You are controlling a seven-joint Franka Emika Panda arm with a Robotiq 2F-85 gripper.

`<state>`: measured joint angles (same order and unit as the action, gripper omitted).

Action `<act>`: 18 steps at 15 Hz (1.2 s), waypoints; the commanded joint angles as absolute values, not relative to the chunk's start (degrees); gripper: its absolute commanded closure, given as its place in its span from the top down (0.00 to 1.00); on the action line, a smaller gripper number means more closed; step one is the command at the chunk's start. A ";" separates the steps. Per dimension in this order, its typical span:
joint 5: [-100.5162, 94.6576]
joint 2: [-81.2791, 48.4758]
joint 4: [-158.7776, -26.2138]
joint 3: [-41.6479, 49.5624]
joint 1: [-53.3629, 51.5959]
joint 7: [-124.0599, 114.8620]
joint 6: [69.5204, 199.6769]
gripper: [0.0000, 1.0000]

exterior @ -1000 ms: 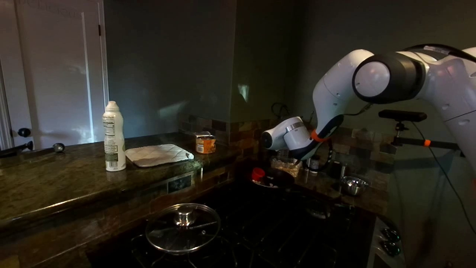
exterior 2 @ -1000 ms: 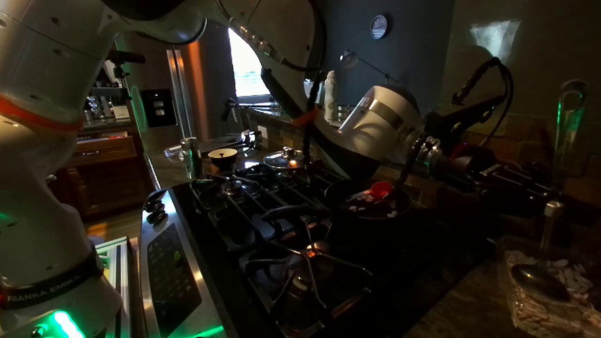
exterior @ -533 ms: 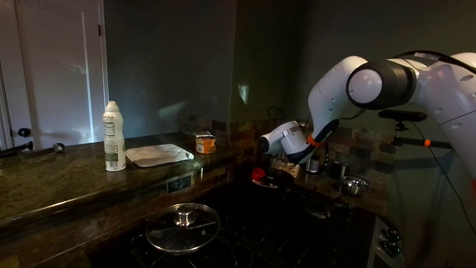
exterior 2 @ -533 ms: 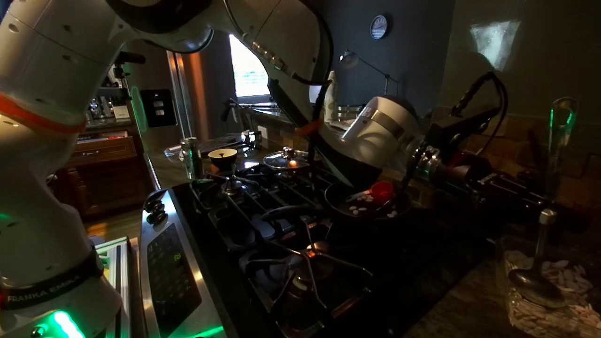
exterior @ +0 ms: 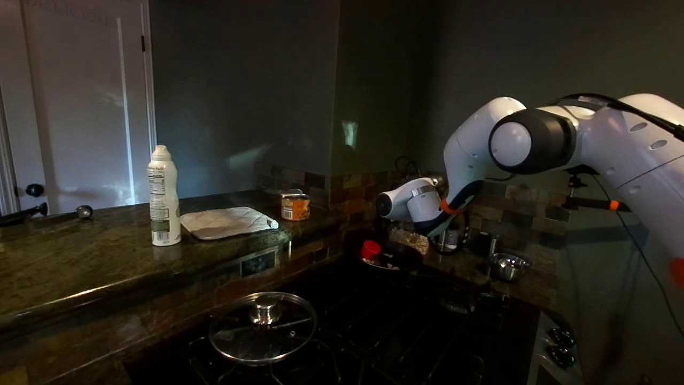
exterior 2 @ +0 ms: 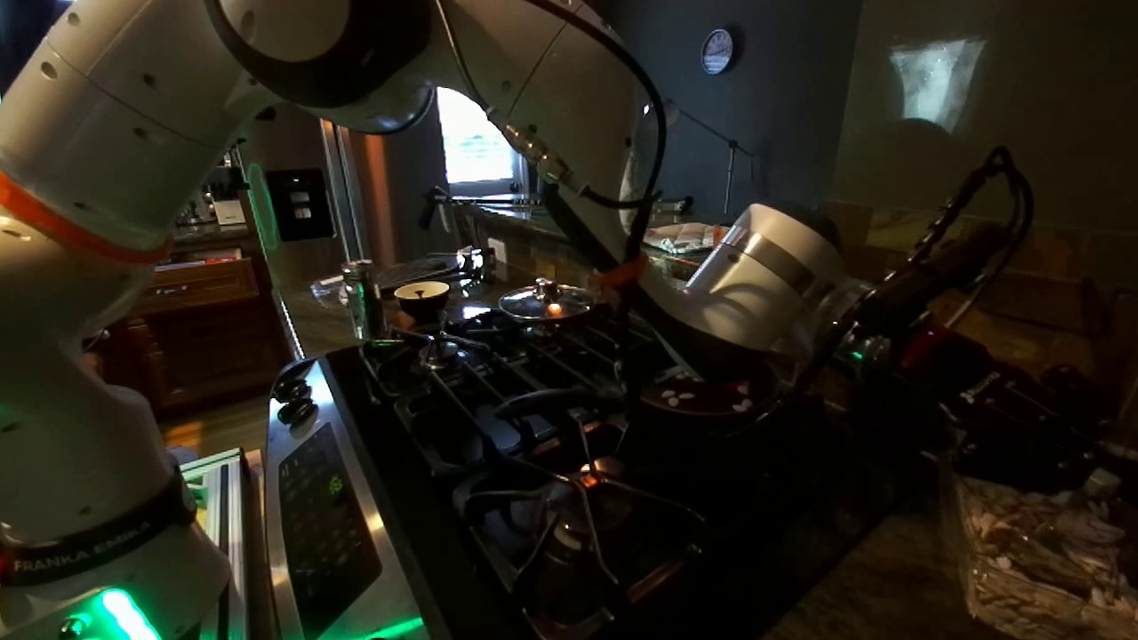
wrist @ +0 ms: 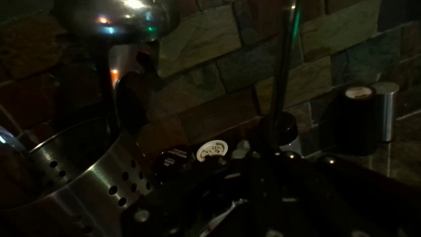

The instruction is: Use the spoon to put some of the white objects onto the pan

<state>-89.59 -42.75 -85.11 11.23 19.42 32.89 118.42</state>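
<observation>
The 1 arm (exterior: 513,144) arches, wrist (exterior 2: 765,276) angled down, fingers (wrist: 338,184) in shadow.

Clear glass lid (exterior: 263,333) w/ polished mtl. knob (exterior: 265,311), shiny mtl. bowl (exterior: 509,267)

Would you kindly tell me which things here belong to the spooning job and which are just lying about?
For the job:
spoon
clear container of white pieces
dark pan

Apparently just lying about:
white bottle
quilted mat
orange-labelled can
glass lid
metal bowl
red cup
</observation>
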 commanded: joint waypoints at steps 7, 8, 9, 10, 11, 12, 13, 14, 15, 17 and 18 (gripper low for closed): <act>-74.57 -47.90 -78.34 9.05 25.54 26.39 136.71 0.01; -74.36 -48.11 -78.28 9.61 25.73 25.33 139.16 0.01; -74.37 -48.10 -78.49 10.07 26.01 24.42 141.86 0.01; -74.61 -48.04 -78.69 10.58 26.30 23.38 144.39 0.01; -74.89 -48.10 -78.83 11.16 26.53 22.57 146.34 0.01; -74.93 -48.01 -79.05 11.56 26.88 22.05 148.37 0.01; -75.11 -48.03 -79.14 12.13 27.21 21.43 150.12 0.01; -75.21 -47.91 -79.45 12.67 27.44 20.82 151.50 0.01; -75.50 -47.78 -79.75 13.31 27.63 20.18 153.02 0.01; -76.49 -47.42 -80.33 14.76 27.59 18.08 155.91 0.01; -77.02 -47.28 -80.52 15.46 27.44 17.03 157.18 0.01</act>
